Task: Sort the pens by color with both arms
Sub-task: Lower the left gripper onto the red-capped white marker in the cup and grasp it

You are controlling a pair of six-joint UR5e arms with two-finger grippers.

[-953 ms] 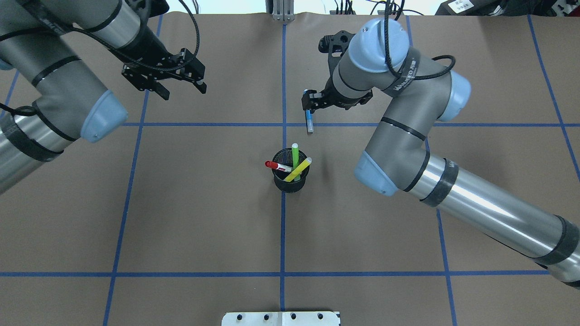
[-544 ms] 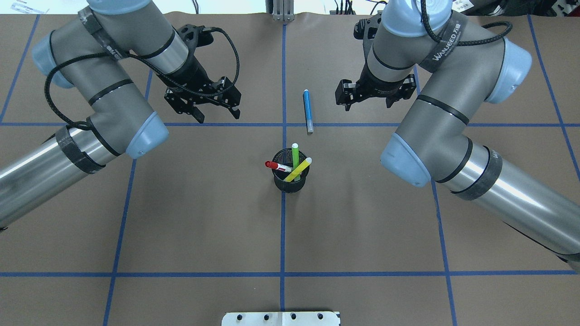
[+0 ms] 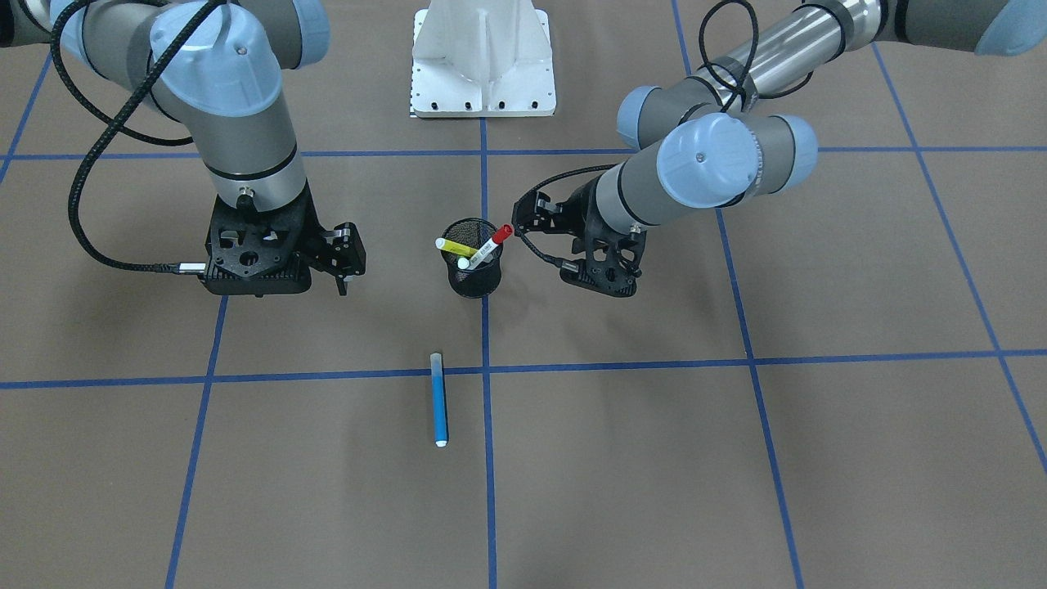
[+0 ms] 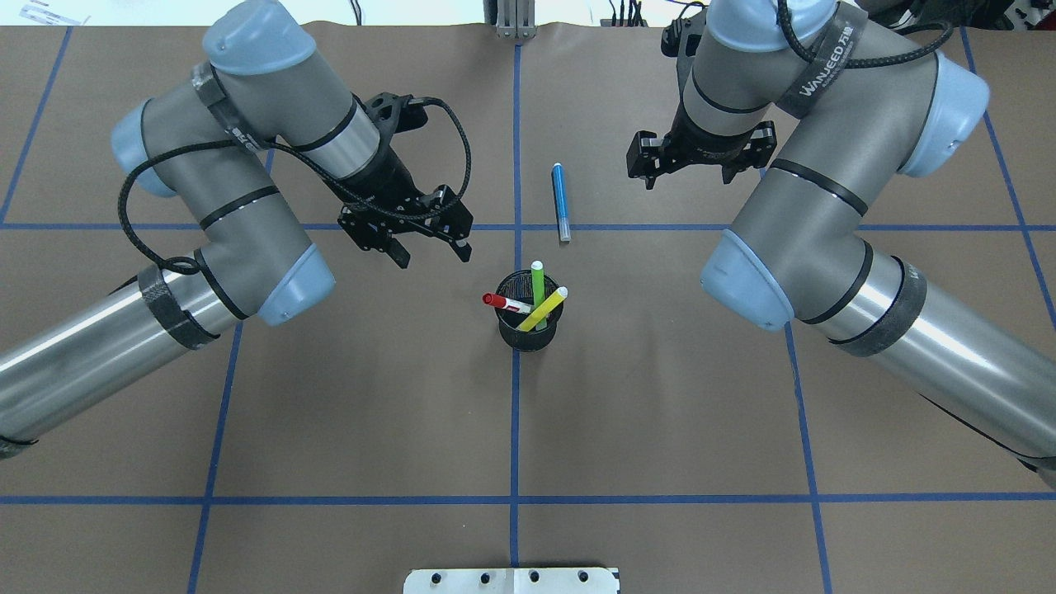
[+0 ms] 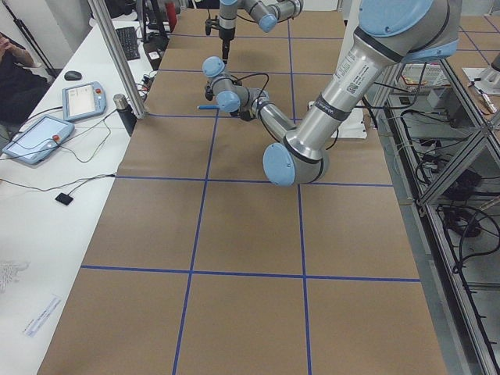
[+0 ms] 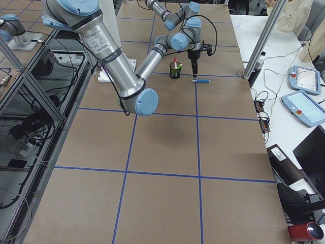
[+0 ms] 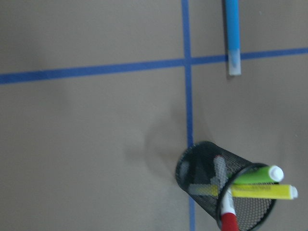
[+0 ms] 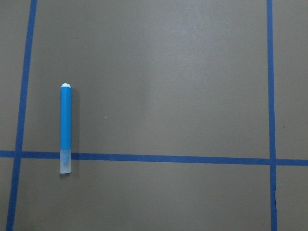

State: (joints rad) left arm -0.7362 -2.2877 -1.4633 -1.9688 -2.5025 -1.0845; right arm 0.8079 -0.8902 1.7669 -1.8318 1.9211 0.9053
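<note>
The blue pen (image 4: 560,202) (image 3: 439,401) (image 8: 66,130) lies flat on the brown table just beyond the black mesh cup (image 4: 528,328) (image 7: 202,166). Three pens stand in the cup: a red-capped one (image 4: 500,301) (image 3: 500,236), a green one (image 4: 538,282) (image 7: 254,176) and a yellow one (image 4: 544,309) (image 7: 262,191). My left gripper (image 4: 434,256) hovers open and empty just left of and beyond the cup. To the right of the blue pen, clear of it, my right gripper (image 4: 691,176) is open and holds nothing.
Blue tape lines (image 4: 515,412) divide the brown table into squares. A white pedestal plate (image 4: 511,580) (image 3: 483,65) sits at the robot's edge. A side bench with tablets (image 5: 35,137) and a metal post (image 5: 117,70) borders the far side, where a person (image 5: 16,62) sits.
The right gripper let go of the blue pen, which now lies on the table, and drew back to the right. The left arm swung in toward the cup.
</note>
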